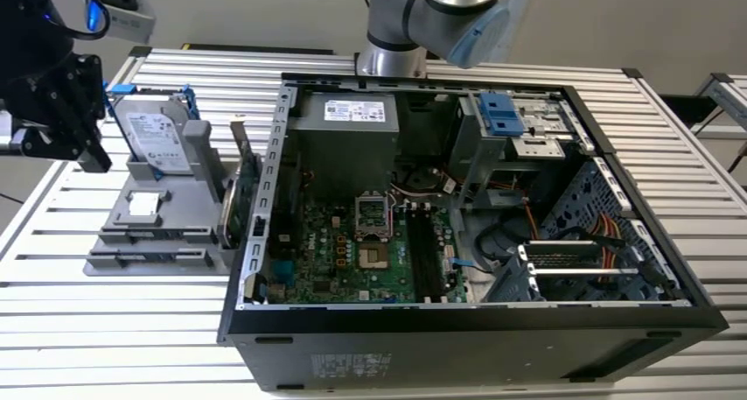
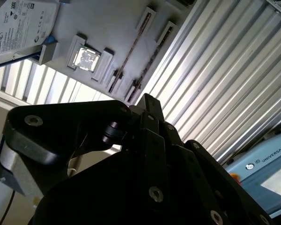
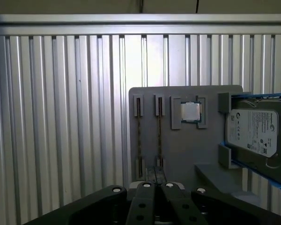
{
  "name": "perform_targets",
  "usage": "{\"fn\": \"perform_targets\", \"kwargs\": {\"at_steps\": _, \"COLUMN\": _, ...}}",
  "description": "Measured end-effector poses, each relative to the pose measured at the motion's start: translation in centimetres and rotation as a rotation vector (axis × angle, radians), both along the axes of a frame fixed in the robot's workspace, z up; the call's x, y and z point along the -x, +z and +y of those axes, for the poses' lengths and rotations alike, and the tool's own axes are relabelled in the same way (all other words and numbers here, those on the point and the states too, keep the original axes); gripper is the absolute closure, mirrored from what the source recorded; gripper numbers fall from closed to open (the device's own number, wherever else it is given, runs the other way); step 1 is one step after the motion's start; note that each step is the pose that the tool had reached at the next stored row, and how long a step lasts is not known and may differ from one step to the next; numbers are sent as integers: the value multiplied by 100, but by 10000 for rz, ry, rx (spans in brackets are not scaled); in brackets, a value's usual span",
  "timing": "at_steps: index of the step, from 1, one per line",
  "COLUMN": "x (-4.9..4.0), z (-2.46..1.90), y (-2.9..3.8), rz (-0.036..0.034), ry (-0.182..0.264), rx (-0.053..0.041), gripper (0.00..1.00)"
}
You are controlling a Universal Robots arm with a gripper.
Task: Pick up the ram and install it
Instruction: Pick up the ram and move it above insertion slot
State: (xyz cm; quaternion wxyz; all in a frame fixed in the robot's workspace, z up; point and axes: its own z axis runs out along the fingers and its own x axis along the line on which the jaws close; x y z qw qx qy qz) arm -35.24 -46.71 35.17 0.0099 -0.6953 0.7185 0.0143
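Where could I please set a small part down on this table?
Bare table slats lie before the grey holder, at the exterior view's lower left. Between the holder and the computer case it is crowded by an upright green card.

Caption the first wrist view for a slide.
Gripper close to two upright ram sticks in the gray holder, processor and hard drive alongside.

Closed pincer near two ram sticks
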Motion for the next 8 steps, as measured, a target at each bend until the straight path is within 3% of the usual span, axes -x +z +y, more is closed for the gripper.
{"fn": "perform_targets", "kwargs": {"at_steps": 8, "x": 0, "z": 0, "y": -48, "rz": 1, "ry": 0, "rx": 21, "gripper": 100}}
